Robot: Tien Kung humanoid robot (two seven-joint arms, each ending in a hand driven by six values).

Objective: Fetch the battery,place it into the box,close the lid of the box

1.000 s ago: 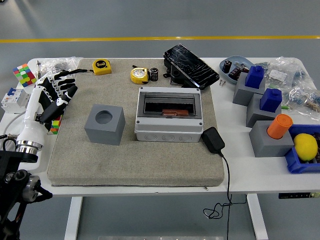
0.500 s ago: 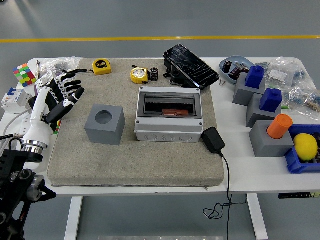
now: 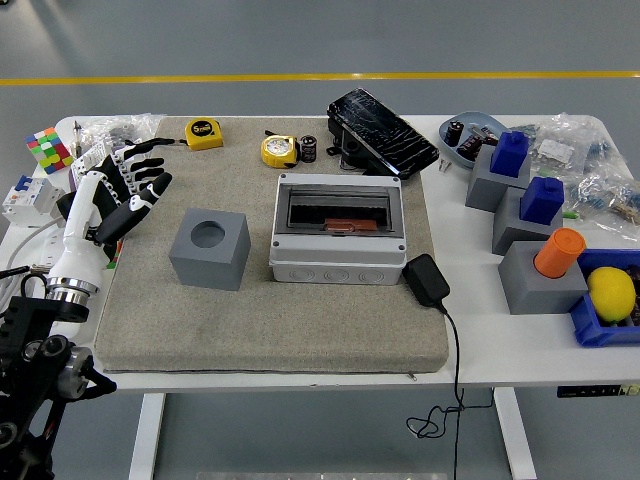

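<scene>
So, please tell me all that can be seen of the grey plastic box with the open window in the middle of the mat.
The grey plastic box is a rectangular enclosure with a lighter grey frame on top. Its dark window opening is uncovered, and an orange-red piece lies inside. Round knock-out marks show on its front wall. It sits flat on the beige felt mat, between the grey cube with a round hole and the black power adapter, which lies at its right front corner. No hand touches it.

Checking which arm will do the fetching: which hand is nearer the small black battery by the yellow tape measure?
Left. The left hand hovers open, left of the battery; the right hand isn't in view.
</scene>
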